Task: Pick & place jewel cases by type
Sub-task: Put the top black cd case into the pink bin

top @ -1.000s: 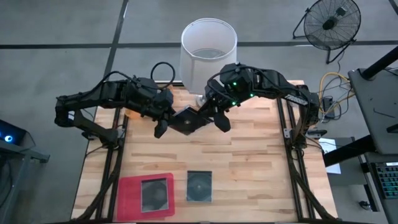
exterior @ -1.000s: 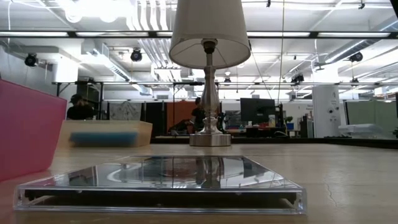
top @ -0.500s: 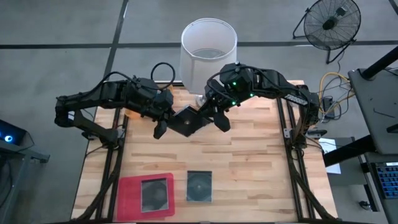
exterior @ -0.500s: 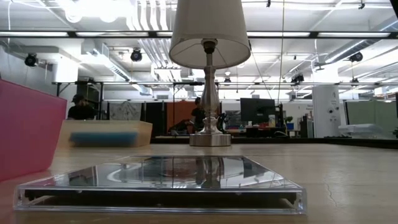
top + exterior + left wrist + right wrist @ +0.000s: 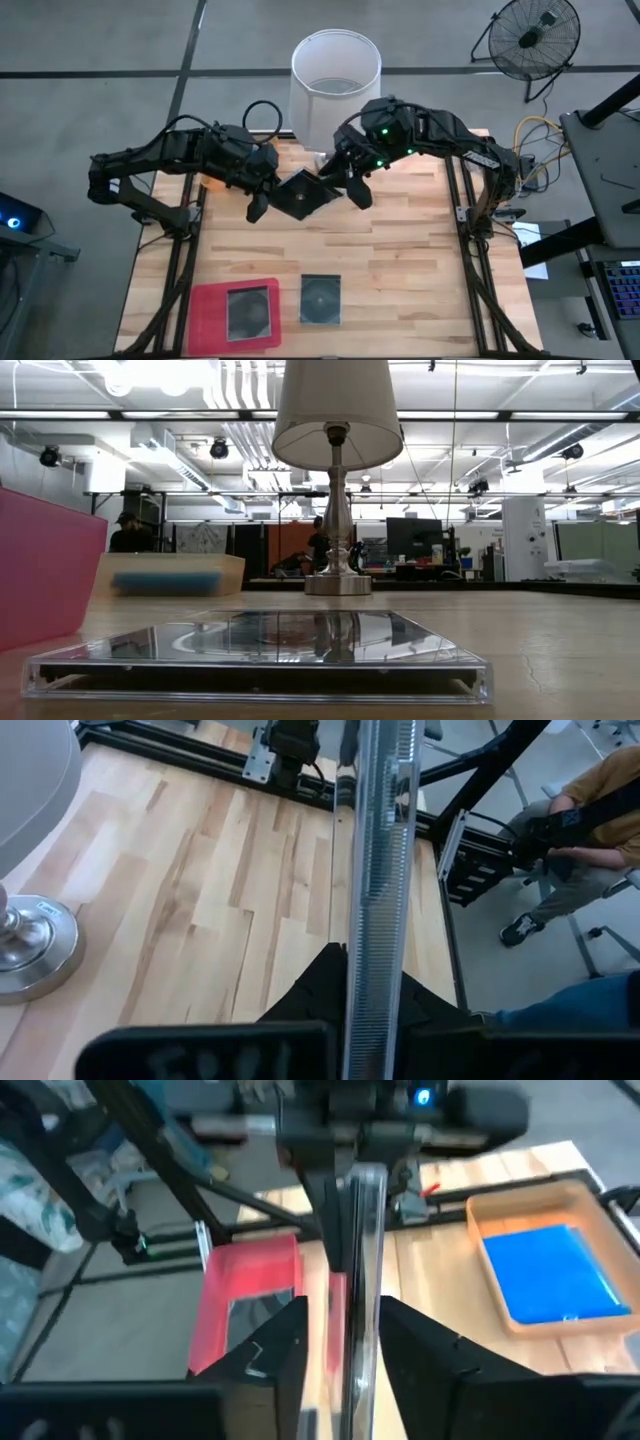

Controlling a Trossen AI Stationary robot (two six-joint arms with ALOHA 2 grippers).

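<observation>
A dark grey-transparent jewel case hangs in the air between my two arms, above the table's far middle. My left gripper is shut on its left side; its wrist view shows the case edge-on between the fingers. My right gripper is open at the case's right side. Its fingers stand on either side of the edge-on case, apart from it. A second dark case lies in the pink tray. A third lies flat on the table beside it. My left gripper pinches the case's two flat faces between its two fingers, at the case's left end. The fingers come from the table's left side, slanting down. The case is lifted clear of the table and reaches away from the fingers toward my right gripper.
A lamp with a white shade stands at the table's far edge, its metal base on the wood. An orange tray holding a blue case sits at the far left, under my left arm. A person sits beyond the table.
My right gripper's fingers have spread a little around the case's right side and it has turned slightly. The case has stayed where it was, in my left gripper.
</observation>
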